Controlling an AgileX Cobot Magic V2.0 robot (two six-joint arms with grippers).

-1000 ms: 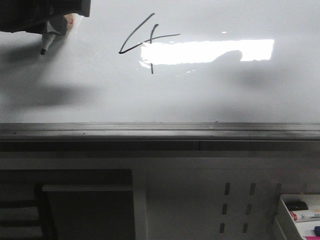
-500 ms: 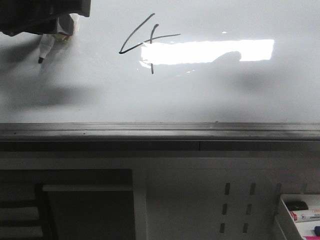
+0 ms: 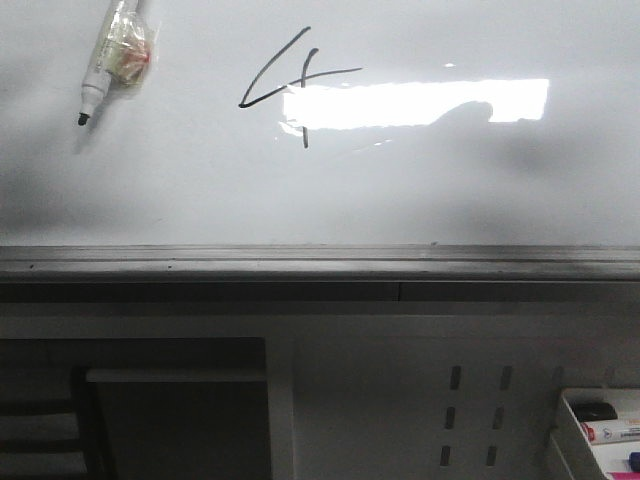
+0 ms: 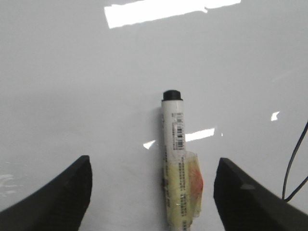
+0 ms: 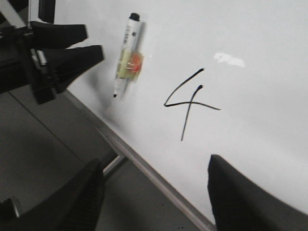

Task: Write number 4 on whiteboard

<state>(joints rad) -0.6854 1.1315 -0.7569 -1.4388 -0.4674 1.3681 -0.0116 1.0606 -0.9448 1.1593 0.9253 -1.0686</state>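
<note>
The writing step looks finished: a thin black hand-drawn number 4 stands complete on the large glossy white whiteboard, left of the board's middle and partly overlapping the bright rectangular light reflection. A white marker with a black tip and a clear taped wrap showing an orange patch lies flat on the board towards its far left corner, well apart from the figure.

In the left wrist view the left gripper is released, its two dark fingers spread wide with the marker lying between them, touched by neither. The right gripper is likewise spread open and grasps nothing, hanging near the grey metal edge rail at the board's near edge, with the figure ahead of it.

What remains is probably only to draw the left arm clear without nudging the marker or smearing the fresh ink.
</note>
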